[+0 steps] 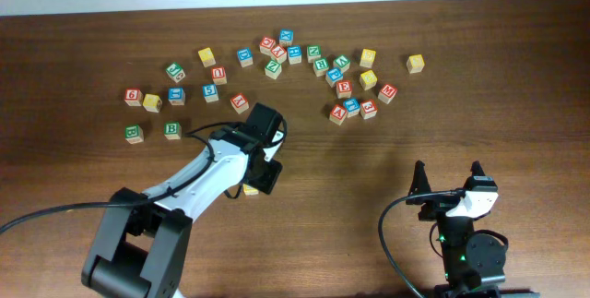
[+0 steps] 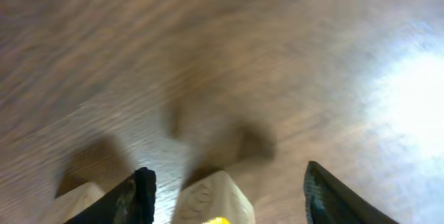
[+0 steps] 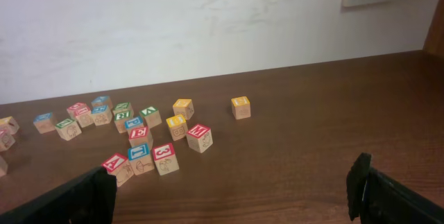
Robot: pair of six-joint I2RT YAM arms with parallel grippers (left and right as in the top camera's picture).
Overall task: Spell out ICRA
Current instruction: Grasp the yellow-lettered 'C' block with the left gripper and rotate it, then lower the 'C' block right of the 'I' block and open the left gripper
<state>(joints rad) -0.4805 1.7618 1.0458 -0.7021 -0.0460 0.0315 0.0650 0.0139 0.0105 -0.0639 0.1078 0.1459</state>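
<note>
Status | left gripper (image 2: 226, 181) spread around 1 yellow block (image 2: 208, 202) | right gripper (image 1: 449, 179) spread, empty

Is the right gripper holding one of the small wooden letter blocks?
No, the right gripper is open, with only bare brown wooden table between its fingers.

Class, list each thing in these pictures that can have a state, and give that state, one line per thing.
left gripper, open, fingers on either side of a block but not closed on it.
yellow block, ungripped, with a gap on each side.
right gripper, open and empty.
scattered blocks, loose on the table, not lined up into a word.
</note>
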